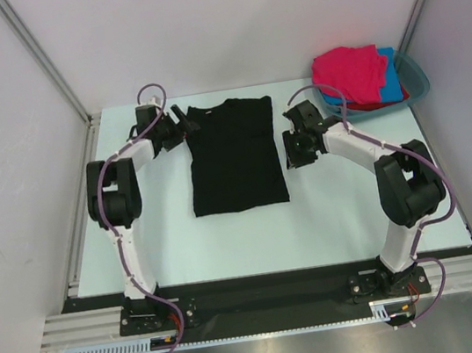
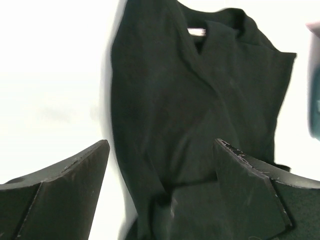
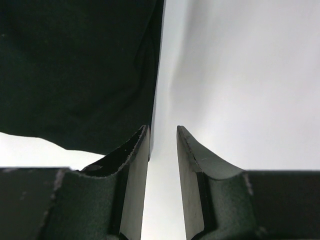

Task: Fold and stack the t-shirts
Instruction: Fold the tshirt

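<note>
My left claw [image 1: 185, 117] from the top view: fingers spread wide, nothing held, sitting at the far left shoulder corner of the black t-shirt [image 1: 234, 154]; can't tell if it touches the cloth. My right claw [image 1: 294, 154] is just beside the shirt's right edge, and the gap isn't readable from here. The black shirt lies flat mid table [image 1: 331, 215] between my two arms, collar end away from my bases, sides tucked in so it looks roughly rectangular. Far right corner: teal basin [image 1: 417, 78] with the pink t-shirt [image 1: 346, 71] piled on top, the blue t-shirt [image 1: 391, 73] under it and a red edge showing at the near side. Left wrist view: left claw [image 2: 162, 145] wide, both fingers well apart, black shirt [image 2: 200, 100] spread below and between them, not pinched, wrinkled, with the neck label visible at the top; white table [image 2: 50, 75] to the left. Right wrist view: right claw [image 3: 163, 131] narrow, a thin slit between the fingers, nothing in it, bare table [image 3: 240, 75] showing through; black shirt [image 3: 75, 65] fills the upper left, its edge running just beside the left finger.
</note>
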You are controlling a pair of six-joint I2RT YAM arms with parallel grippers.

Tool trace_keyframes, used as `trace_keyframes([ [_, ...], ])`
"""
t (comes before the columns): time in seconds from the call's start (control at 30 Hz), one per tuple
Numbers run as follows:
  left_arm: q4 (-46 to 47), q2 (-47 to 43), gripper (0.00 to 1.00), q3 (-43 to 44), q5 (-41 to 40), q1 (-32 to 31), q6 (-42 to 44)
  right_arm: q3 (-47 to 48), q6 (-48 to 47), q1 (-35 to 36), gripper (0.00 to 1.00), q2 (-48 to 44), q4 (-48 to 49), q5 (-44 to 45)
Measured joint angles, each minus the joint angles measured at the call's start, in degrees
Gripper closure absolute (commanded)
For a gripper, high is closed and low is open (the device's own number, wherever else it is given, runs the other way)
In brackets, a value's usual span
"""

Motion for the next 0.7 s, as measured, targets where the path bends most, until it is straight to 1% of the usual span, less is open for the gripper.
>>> trace_keyframes([
  [0.17,-2.2,5.2,0.1,5.4,-0.9,-0.1,0.8,0.1,0.0,-0.2,0.66,1.2,0.0,-0.1],
  [0.47,-6.2,9.2,0.12,13.2,-2.0,-1.2,1.4,0.4,0.0,-0.5,0.66,1.9,0.0,-0.3],
  [0.67,-8.7,11.3,0.18,17.1,-2.0,-3.1,1.4,0.4,0.0,-0.5,0.66,2.3,0.0,-0.3],
  [0.7,-8.9,11.4,0.2,17.5,-2.0,-3.5,1.3,0.4,0.0,-0.5,0.66,2.4,-0.1,-0.3],
])
